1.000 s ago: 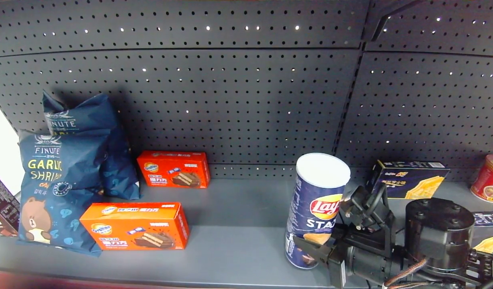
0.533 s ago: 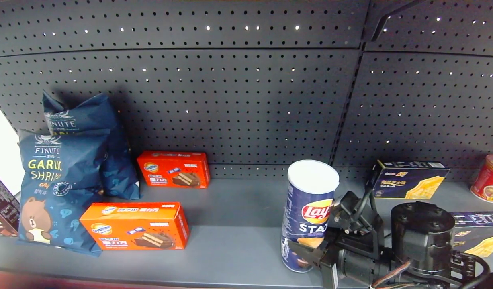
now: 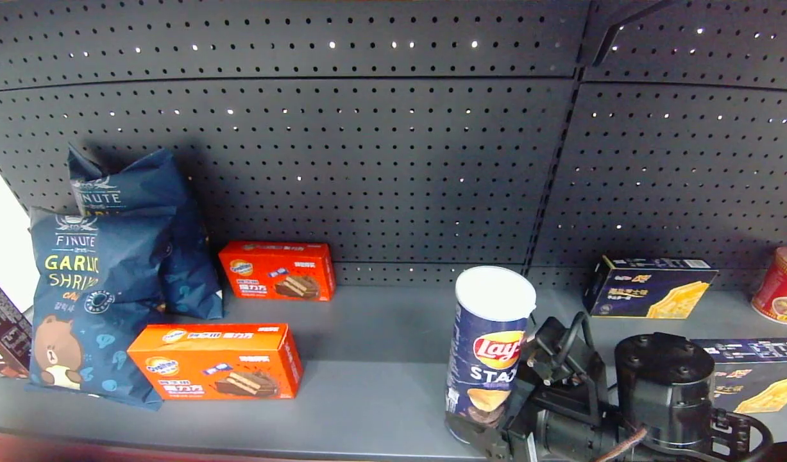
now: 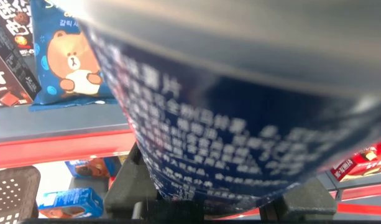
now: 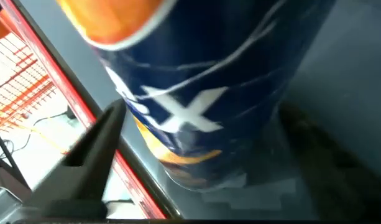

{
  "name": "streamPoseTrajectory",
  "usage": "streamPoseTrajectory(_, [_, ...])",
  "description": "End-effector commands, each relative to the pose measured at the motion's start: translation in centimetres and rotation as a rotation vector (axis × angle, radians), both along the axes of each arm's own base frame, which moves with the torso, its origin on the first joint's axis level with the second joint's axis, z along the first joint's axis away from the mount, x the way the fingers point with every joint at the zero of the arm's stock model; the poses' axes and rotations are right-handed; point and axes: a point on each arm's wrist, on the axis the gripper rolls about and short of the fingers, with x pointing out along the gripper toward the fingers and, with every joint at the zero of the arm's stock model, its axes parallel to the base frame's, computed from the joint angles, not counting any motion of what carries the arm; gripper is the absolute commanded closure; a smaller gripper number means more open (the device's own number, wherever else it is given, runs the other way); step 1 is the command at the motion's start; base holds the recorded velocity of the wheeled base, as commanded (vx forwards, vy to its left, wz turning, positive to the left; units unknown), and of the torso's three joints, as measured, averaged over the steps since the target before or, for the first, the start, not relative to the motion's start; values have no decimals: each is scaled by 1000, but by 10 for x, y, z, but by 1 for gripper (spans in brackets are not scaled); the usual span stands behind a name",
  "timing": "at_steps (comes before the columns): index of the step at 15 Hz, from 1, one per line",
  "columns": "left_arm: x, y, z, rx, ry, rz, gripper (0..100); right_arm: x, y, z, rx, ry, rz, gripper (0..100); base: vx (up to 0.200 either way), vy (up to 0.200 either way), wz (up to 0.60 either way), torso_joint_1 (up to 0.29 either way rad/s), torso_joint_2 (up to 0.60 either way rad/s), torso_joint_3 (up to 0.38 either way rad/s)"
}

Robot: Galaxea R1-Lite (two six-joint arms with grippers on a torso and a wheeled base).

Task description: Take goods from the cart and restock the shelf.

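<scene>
A tall dark blue chip can [image 3: 492, 340] with a white lid stands upright at the front of the grey shelf [image 3: 380, 333], right of centre. My right gripper [image 3: 496, 401] is opening around its lower half, one finger on each side. The right wrist view has the can [image 5: 202, 93] between the fingers [image 5: 91, 155], its base just at the shelf surface near the red front edge; I cannot tell if it touches. In the left wrist view, a dark blue printed can [image 4: 227, 124] sits in my left gripper [image 4: 209, 202], held below shelf height.
Two orange biscuit boxes [image 3: 217, 360] [image 3: 278, 269] and two blue snack bags [image 3: 92, 301] take up the left of the shelf. A dark box [image 3: 653, 287], a red noodle cup [image 3: 781, 285] and a flat box [image 3: 752, 375] are at the right. Bare shelf lies between the orange boxes and the can.
My right gripper has carried the chip can to the left and lower, toward the shelf's front edge. The other goods have not moved.
</scene>
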Motion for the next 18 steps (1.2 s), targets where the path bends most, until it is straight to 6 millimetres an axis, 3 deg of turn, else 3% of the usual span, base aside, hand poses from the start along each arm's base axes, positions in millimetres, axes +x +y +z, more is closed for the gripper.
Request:
streamPoseTrajectory(1, [1, 0, -3, 1, 9, -2, 100, -12, -12, 5, 2, -12, -18, 0, 0, 0, 0, 0, 0, 0])
streamPoseTrajectory(4, [2, 0, -4, 2, 12, -2, 100, -40, -45, 15, 17, -63, -29, 0, 0, 0, 0, 0, 0, 0])
streamPoseTrajectory(5, [2, 0, -5, 2, 14, -2, 100, -42, -48, 16, 16, -68, -31, 0, 0, 0, 0, 0, 0, 0])
streamPoseTrajectory(6, [2, 0, -6, 2, 17, -4, 100, -56, -69, 17, 8, -102, -51, 0, 0, 0, 0, 0, 0, 0])
streamPoseTrajectory(9, [2, -1, -6, 2, 17, -7, 100, -66, -83, 18, 6, -122, -77, 0, 0, 0, 0, 0, 0, 0])
streamPoseTrajectory(14, [2, 0, -5, 1, 12, -7, 100, -41, -82, 12, -56, -65, -176, 0, 0, 0, 0, 0, 0, 0])
streamPoseTrajectory(18, [2, 0, -5, 1, 11, -5, 100, -7, -66, 12, -71, -56, -213, 0, 0, 0, 0, 0, 0, 0])
